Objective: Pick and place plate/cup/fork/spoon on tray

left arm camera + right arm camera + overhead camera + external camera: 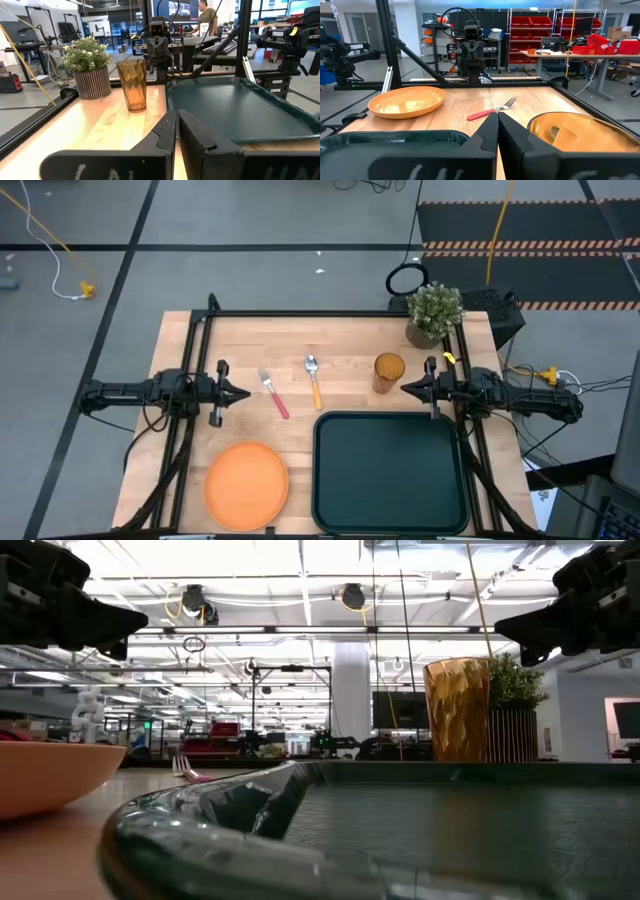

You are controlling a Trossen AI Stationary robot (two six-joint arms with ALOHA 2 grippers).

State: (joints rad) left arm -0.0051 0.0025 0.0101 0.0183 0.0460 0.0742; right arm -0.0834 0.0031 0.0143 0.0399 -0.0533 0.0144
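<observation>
The orange plate (247, 480) lies flat on the wooden table at the near left. The dark green tray (390, 472) lies to its right. The pink-handled fork (273, 395) and the orange-handled spoon (314, 380) lie side by side at mid-table. The amber cup (389, 372) stands upright beyond the tray's far edge. My left gripper (243, 392) is shut and empty, hovering left of the fork with its fingers pointing right. My right gripper (406, 388) is shut and empty, hovering just right of the cup with its fingers pointing left. In the right wrist view the cup's rim (580, 132) sits to the right of the fingers.
A potted green plant (435, 315) stands at the table's far right corner, behind the cup. A black frame rail (330, 313) runs along the far edge and down both sides. Bare wood lies between the plate and the fork.
</observation>
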